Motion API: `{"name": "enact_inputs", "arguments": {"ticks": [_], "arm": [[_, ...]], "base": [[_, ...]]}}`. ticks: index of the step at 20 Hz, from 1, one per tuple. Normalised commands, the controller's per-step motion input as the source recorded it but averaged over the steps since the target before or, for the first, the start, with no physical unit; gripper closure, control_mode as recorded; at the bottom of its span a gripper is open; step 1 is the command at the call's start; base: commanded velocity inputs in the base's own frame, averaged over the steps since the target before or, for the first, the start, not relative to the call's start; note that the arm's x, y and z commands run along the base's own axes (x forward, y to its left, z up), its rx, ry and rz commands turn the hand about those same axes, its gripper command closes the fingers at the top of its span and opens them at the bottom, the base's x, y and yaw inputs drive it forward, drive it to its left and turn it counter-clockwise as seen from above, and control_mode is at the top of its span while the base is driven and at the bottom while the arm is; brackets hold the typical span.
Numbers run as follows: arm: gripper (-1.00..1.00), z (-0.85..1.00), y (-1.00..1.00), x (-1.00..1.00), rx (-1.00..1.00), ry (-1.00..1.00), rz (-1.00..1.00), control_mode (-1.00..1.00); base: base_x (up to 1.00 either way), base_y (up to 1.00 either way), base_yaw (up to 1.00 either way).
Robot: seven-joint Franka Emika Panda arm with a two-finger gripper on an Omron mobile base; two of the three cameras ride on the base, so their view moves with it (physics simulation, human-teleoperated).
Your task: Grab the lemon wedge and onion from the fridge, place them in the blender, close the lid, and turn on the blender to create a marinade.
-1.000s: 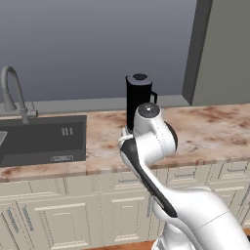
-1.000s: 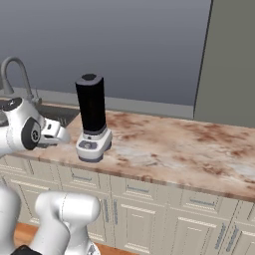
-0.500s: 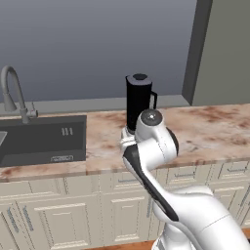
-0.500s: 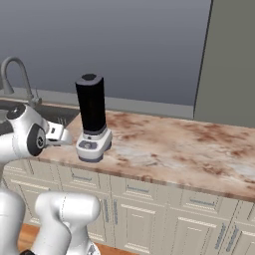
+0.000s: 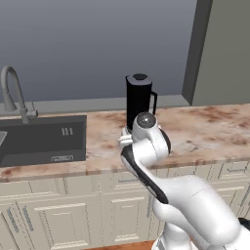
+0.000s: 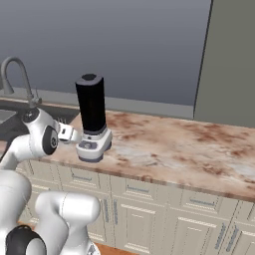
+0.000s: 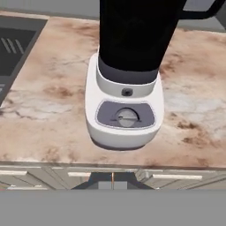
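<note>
Since the earlier frames the white arm has been swinging lower and closer to the tall black blender on its squat white base point(image 6: 93, 130), which is standing on the mottled brown stone counter point(image 6: 169, 149), dark lid point(image 5: 139, 77) on top. The two-finger gripper point(image 7: 112, 177) is pointing at the grey button panel point(image 7: 126, 114), fingers pressed together, gripping nothing, just short of the base.

The blender point(image 6: 92, 119) has a black jug on a white base with a grey button panel, and its lid point(image 5: 139, 77) is grey with a dark centre. The desk point(image 6: 174, 149) is mottled beige stone with rust-brown blotches, over cream cabinets point(image 5: 58, 215). The sink point(image 5: 41, 139) is dark grey, the tap point(image 5: 12, 93) silvery grey, the wall point(image 5: 97, 44) slate blue.
</note>
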Motion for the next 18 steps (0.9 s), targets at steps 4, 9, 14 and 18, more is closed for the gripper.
{"name": "enact_inputs", "arguments": {"ticks": [4, 9, 14, 18], "arm": [[1.00, -0.09, -0.02, 0.55, 0.05, 0.00, -0.14, -1.00], [1.00, -0.12, -0.06, 0.35, 0.06, 0.00, -0.20, -1.00], [1.00, -0.12, -0.23, 0.04, 0.12, 0.00, -0.12, -1.00], [1.00, -0.03, -0.22, 0.06, 0.06, 0.04, -0.04, -1.00]], "base": [[0.00, 0.00, 0.00], [0.00, 0.00, 0.00], [0.00, 0.00, 0.00], [0.00, 0.00, 0.00]]}}
